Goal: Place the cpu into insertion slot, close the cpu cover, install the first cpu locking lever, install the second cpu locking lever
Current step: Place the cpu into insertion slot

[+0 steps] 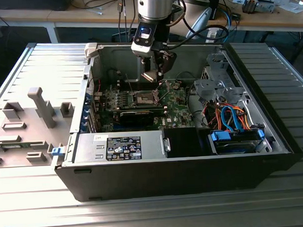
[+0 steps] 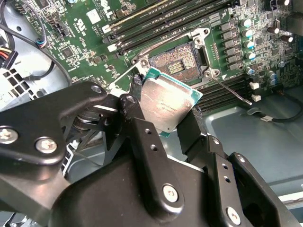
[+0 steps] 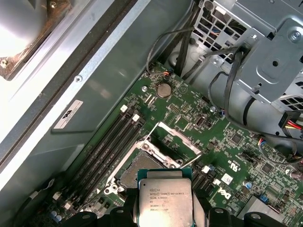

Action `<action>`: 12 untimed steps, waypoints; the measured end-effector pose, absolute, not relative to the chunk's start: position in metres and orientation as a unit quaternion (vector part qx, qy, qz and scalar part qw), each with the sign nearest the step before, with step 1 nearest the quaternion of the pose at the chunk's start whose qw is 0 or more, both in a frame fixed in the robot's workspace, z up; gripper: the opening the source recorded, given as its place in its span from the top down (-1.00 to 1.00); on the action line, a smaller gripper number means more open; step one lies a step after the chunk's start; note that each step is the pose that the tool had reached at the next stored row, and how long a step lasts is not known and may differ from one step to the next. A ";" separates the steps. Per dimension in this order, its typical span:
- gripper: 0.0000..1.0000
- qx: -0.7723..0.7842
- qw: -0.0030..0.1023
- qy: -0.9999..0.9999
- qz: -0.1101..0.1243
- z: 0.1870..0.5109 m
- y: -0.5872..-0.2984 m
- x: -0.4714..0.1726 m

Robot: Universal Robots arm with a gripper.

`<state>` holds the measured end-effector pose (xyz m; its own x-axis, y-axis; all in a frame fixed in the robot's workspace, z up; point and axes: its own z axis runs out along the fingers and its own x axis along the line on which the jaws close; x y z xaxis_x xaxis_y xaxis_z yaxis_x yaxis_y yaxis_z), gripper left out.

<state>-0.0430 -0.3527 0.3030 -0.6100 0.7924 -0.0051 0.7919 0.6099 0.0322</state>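
cpu (image 2: 166,105) in jaws, above socket (image 2: 179,60); cpu cover (image 3: 176,136) open

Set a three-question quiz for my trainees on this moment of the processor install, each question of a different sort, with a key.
1. Multiple choice: the end effector is shut on A) the cpu, B) a memory stick, C) a blue cable.
2. True or false: the cpu sits seated in the insertion slot.
3. Fill in: the cpu cover stands ___ (open or closed).

Key: 1 A. 2 false: the cpu is held clear of the insertion slot, whose contacts lie bare. 3 open.
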 end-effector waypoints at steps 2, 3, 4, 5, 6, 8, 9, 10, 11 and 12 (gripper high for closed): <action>-0.09 0.444 0.010 0.896 0.013 0.303 -0.353 -0.043; -0.09 0.444 0.010 0.896 0.013 0.303 -0.353 -0.043; -0.09 0.445 0.010 0.895 0.013 0.303 -0.353 -0.043; -0.09 0.446 0.010 0.895 0.013 0.303 -0.353 -0.043; -0.09 0.446 0.010 0.895 0.013 0.303 -0.353 -0.043; -0.09 0.448 0.010 0.894 0.013 0.303 -0.353 -0.043; -0.09 0.448 0.010 0.894 0.013 0.303 -0.353 -0.043; -0.09 0.449 0.010 0.893 0.013 0.303 -0.353 -0.043; -0.09 0.449 0.010 0.893 0.012 0.303 -0.353 -0.043; -0.09 0.450 0.010 0.893 0.012 0.303 -0.353 -0.043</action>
<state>-0.0430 -0.3527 0.3029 -0.5944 0.8041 -0.0066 0.8036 0.5943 0.0311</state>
